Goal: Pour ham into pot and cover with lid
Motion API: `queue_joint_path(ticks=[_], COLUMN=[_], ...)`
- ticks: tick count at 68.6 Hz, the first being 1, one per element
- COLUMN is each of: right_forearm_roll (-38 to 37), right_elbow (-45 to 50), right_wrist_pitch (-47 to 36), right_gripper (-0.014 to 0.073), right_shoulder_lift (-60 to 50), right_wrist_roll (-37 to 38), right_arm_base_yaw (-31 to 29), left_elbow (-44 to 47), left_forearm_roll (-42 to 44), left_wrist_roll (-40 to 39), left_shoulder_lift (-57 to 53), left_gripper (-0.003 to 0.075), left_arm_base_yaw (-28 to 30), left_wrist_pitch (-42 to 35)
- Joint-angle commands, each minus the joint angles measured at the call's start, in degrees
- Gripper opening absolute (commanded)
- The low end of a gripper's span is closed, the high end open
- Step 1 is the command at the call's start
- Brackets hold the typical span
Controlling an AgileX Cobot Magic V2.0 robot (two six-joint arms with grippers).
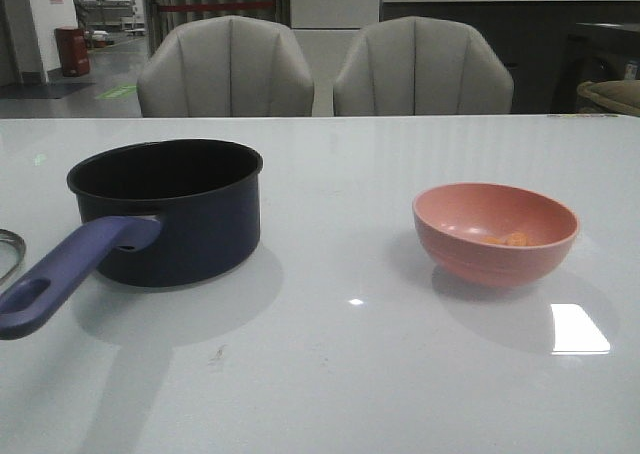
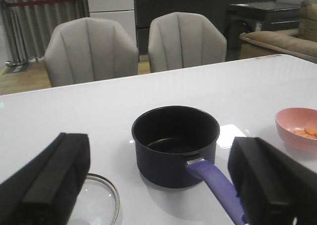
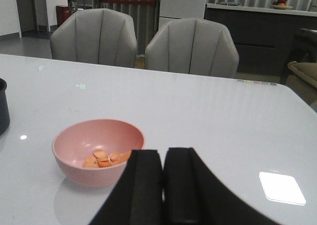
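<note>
The dark navy pot [image 1: 165, 214] stands on the left of the white table [image 1: 330, 374], empty, with its purple-blue handle [image 1: 70, 274] pointing toward me. Only an edge of the glass lid [image 1: 8, 249] shows in the front view; it lies flat left of the handle [image 2: 99, 200]. The ham [image 1: 513, 239] lies as orange bits in the pink bowl [image 1: 495, 234] on the right. My left gripper [image 2: 158, 150] is open, back from the pot [image 2: 176, 145], holding nothing. My right gripper [image 3: 163, 158] is shut and empty, just short of the bowl [image 3: 96, 150] with its ham [image 3: 104, 159]. Neither gripper shows in the front view.
Two grey chairs [image 1: 225, 69] [image 1: 420, 69] stand behind the table's far edge. A bright light reflection [image 1: 578, 329] lies on the table right of the bowl. The pot's side [image 3: 2, 106] just shows at the edge of the right wrist view.
</note>
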Motion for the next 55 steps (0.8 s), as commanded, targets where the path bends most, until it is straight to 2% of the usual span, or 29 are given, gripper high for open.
queue_joint_path(ticks=[1,4,8,18,25,46,52,55], right_forearm_roll=[1.2,3.0,4.1,4.6,4.8,5.8,5.8,5.8], right_elbow=[-0.5,-1.4,-4.4,-15.0,-19.9,-21.9,-23.3,-24.2], right_wrist_pitch=[-9.5,-10.8,-8.7,5.9,11.2,10.5,10.7,10.3], right_gripper=[0.0159,0.0159,0.0159,0.0159,0.0159,0.0167,0.0267,0.0349], right_shoulder_lift=[-1.0,-1.0,-0.4,7.8,13.9,20.4,24.3,27.1], right_wrist_roll=[0.0,0.0,0.0,0.0,0.0,0.0,0.0,0.0], right_arm_base_yaw=[-0.3,-0.3,-0.3,-0.3,-0.3,-0.3,-0.3,-0.3], left_elbow=[-1.2,-1.2,-1.0,0.6,0.9,0.9,0.9,0.9], left_forearm_roll=[0.0,-0.1,-0.1,-0.9,-1.6,-1.6,-1.6,-1.6], left_wrist_roll=[0.0,0.0,0.0,0.0,0.0,0.0,0.0,0.0], left_shoulder_lift=[0.8,0.8,0.8,0.8,0.8,0.8,0.8,0.8], left_gripper=[0.0606,0.0606,0.0606,0.0606,0.0606,0.0606,0.0606,0.0606], left_arm_base_yaw=[-1.5,-1.7,-1.7,-1.7,-1.7,-1.7,-1.7,-1.7], left_wrist_pitch=[-3.8,-3.8,-4.5,-6.6,-6.9,-7.2,-7.2,-7.2])
